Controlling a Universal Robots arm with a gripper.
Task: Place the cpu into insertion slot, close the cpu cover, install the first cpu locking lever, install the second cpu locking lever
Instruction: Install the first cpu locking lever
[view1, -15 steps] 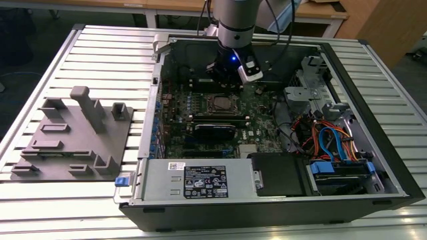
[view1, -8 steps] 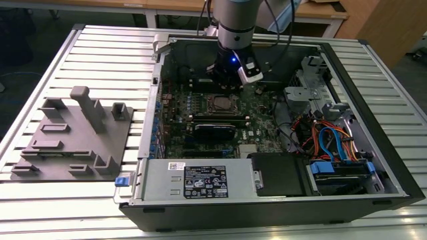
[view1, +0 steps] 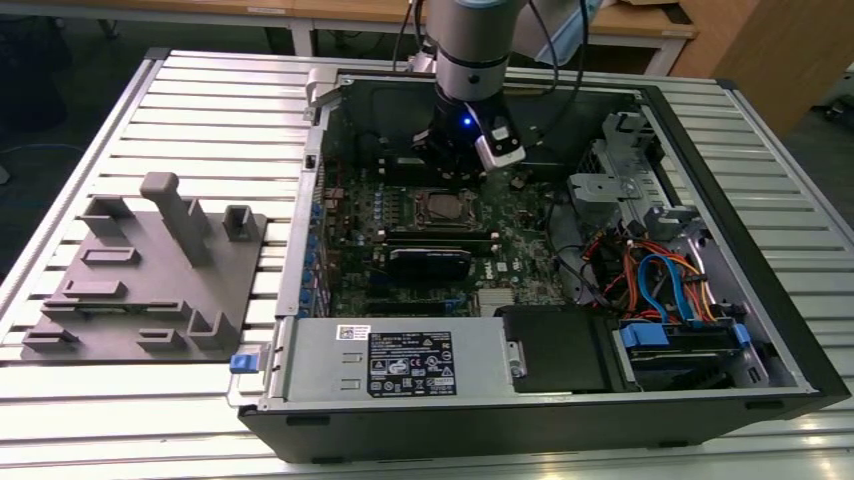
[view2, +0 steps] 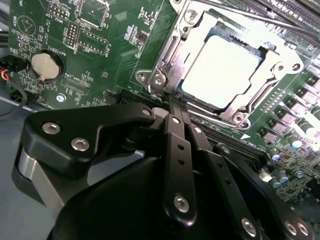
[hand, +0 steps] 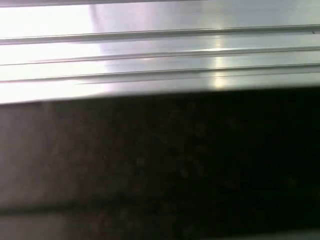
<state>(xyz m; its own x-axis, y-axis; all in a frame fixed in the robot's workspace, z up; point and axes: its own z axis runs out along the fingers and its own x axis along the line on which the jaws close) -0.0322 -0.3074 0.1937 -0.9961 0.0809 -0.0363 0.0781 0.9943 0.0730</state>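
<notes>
In the second wrist view the cpu (view2: 224, 70), pale and square, lies in the insertion slot (view2: 235, 112) on the green motherboard. The silver cpu cover (view2: 272, 55) lies flat around it. A thin locking lever (view2: 240, 14) runs along the socket's far side, and a silver lever end (view2: 158, 85) sits at the near corner. My gripper (view2: 170, 104) has its black fingers (view2: 176, 145) drawn together, tips right at that corner. In the exterior view the gripper (view1: 454, 168) hangs just behind the insertion slot (view1: 438, 207) inside the open computer case.
A black card (view1: 430, 262) lies in front of the socket, with the power supply (view1: 387, 360) nearer. Coloured cables (view1: 654, 280) and drive bays fill the exterior view's right. A grey fixture tray (view1: 147, 270) sits on the slatted table (hand: 160, 55) at its left.
</notes>
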